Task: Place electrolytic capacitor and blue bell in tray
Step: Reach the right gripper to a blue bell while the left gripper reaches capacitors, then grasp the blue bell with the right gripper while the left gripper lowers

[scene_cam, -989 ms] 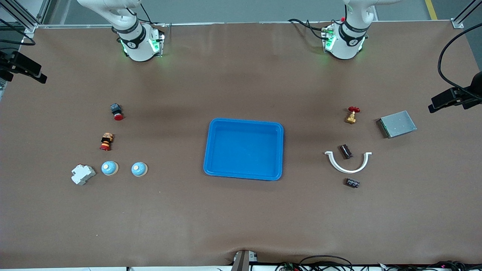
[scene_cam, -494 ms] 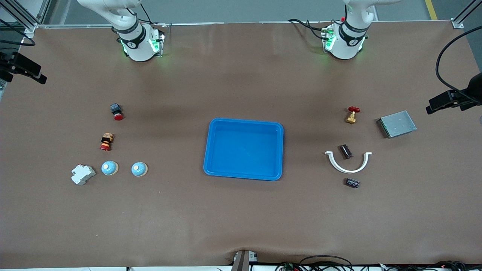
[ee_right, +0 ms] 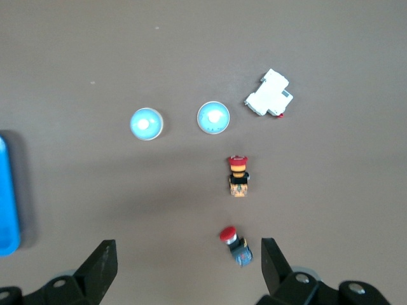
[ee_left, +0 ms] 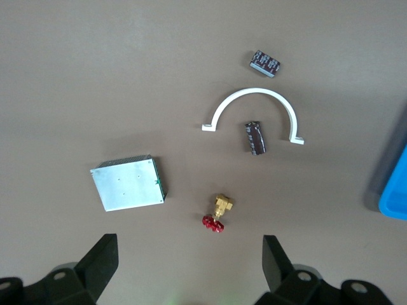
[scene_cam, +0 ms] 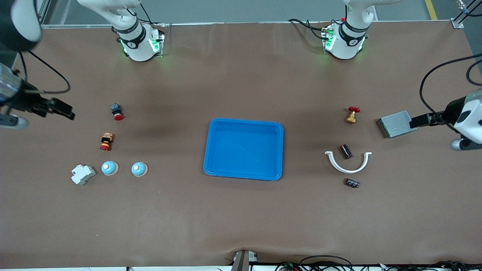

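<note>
- Tray [scene_cam: 244,121] is sitting mid-table; each wrist view is catching only a sliver of it.
- Inner capacitor [scene_cam: 346,151] is lying at the tray's 3 o'clock inside a white arc [scene_cam: 348,168]. Outer capacitor [scene_cam: 352,183] is lying at the arc's 6 o'clock.
- Blue bell [scene_cam: 139,169] and second bell [scene_cam: 110,168] are sitting at the tray's 9 o'clock.
- Left gripper [ee_left: 189,267] is hovering beside the silver box [scene_cam: 397,124], spread wide and holding nothing.
- Right gripper [ee_right: 184,267] is hovering spread and empty at the 9 o'clock of the red button [scene_cam: 116,111].
- Bare table [scene_cam: 241,218] is ringing the tray.

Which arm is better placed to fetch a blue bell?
Right: its open pincer hangs over that end of the table, where both blue bells sit. The left pincer is over the capacitors' end.
</note>
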